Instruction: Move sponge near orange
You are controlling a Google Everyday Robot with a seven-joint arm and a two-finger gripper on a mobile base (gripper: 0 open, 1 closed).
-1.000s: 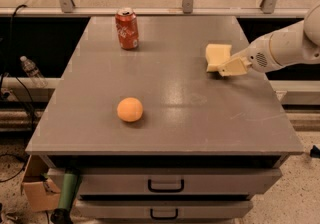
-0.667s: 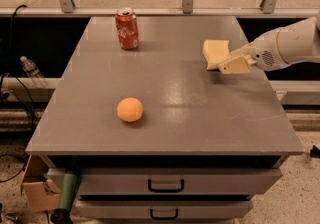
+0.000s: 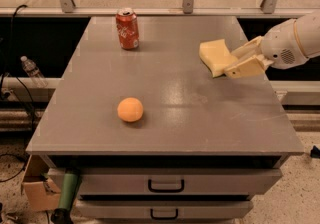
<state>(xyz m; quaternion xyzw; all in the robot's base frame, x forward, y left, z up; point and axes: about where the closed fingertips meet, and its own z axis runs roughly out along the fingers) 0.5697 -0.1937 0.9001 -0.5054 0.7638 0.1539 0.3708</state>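
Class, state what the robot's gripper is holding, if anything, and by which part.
The gripper, over the grey table's right side, holds the pale yellow foam sponge by its right end, fingers clamped on it.

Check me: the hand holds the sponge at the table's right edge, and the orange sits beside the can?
No. In the camera view, the orange sits near the front, far from the can; the hand does hold the sponge at the right.

By the counter's (image 3: 200, 118) right edge, the gripper (image 3: 231, 64) has blocky cream jaws on a rounded white wrist (image 3: 280, 43) with a dotted grille.
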